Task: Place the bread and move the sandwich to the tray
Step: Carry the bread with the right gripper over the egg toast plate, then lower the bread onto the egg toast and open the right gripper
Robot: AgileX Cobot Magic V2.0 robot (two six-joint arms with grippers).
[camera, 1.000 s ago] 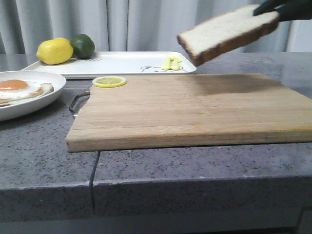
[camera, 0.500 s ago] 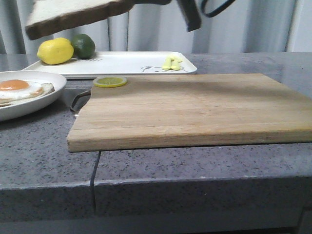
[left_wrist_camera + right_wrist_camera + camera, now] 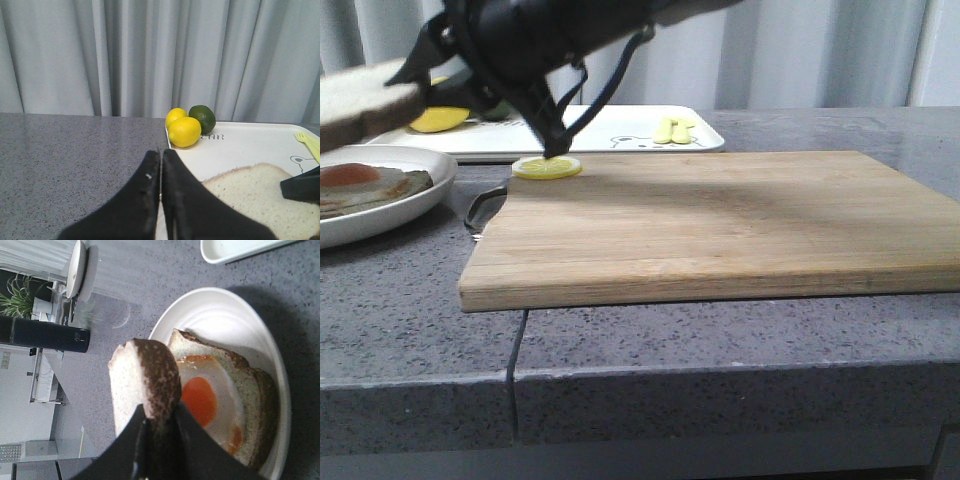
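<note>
My right gripper is shut on the bread, a pale slice with a dark crust, and holds it just above the round white plate at the far left. In the right wrist view the bread is pinched edge-on between the fingers, over the fried egg on its bottom slice on the plate. The white tray with the bear drawing lies behind. My left gripper is shut and empty beside the tray, with the bread to its right.
A wooden cutting board fills the table's middle, with a lemon slice at its far left corner. Two lemons and a lime sit on the tray's left end, and a yellow fork lies on its right.
My right arm has carried the bread from high at the right, across the board, to the left, and lowered it over the plate with the egg.
</note>
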